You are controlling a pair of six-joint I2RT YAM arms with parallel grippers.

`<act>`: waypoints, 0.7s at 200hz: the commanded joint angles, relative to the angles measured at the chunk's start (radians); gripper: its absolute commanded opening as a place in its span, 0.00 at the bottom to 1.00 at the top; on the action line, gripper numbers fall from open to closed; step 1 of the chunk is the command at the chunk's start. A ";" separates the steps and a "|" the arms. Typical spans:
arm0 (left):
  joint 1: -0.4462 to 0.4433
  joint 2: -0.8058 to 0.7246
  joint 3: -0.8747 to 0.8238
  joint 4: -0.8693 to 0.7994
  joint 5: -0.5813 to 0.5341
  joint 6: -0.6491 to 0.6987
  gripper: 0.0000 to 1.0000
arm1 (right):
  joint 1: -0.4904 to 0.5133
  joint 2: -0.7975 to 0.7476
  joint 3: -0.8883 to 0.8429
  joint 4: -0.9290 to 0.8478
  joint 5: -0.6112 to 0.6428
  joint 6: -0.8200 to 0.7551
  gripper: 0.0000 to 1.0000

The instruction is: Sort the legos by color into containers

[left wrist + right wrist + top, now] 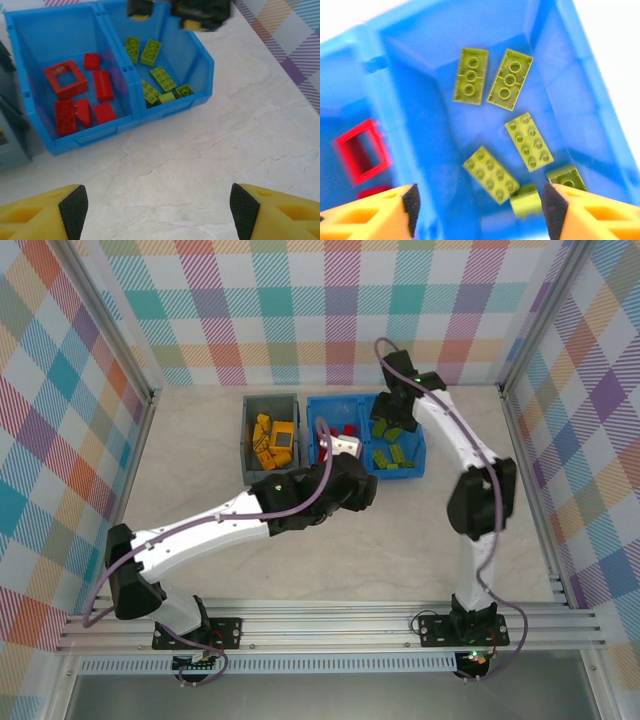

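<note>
Red legos (pixel 102 85), six; lime green legos (pixel 528 141), six.

Overhead and both close wrist views share the blue bin (pixel 100 132).

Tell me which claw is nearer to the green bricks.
Right. The right claw hangs over the green bricks in their compartment; the left claw is over the table, in front of the blue bin.
</note>
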 commanded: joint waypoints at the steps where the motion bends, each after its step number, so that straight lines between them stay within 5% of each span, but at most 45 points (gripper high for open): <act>1: 0.051 -0.121 -0.020 -0.094 -0.017 -0.050 0.90 | -0.003 -0.261 -0.186 0.096 0.036 -0.038 0.99; 7: 0.083 -0.146 -0.038 -0.108 0.015 -0.061 1.00 | -0.002 -0.333 -0.259 0.132 0.033 -0.058 1.00; 26: 0.196 -0.250 -0.130 -0.128 0.106 -0.088 1.00 | -0.002 -0.583 -0.500 0.264 0.036 -0.122 1.00; 43: 0.248 -0.367 -0.217 -0.139 0.057 -0.069 1.00 | -0.001 -0.801 -0.697 0.365 0.053 -0.202 1.00; 72: 0.262 -0.554 -0.334 -0.276 -0.308 -0.134 1.00 | -0.005 -1.086 -0.910 0.397 0.253 -0.234 1.00; 91: 0.264 -0.654 -0.456 -0.328 -0.561 -0.198 1.00 | -0.010 -1.185 -1.059 0.525 0.238 -0.399 1.00; 105: 0.279 -0.747 -0.635 -0.107 -0.637 -0.003 1.00 | -0.010 -1.234 -1.188 0.631 0.217 -0.454 1.00; 120: 0.338 -0.843 -0.822 0.178 -0.518 0.239 1.00 | -0.013 -1.252 -1.340 0.757 0.219 -0.489 1.00; 140: 0.460 -0.870 -1.000 0.422 -0.415 0.361 1.00 | -0.024 -1.202 -1.466 0.895 0.212 -0.484 1.00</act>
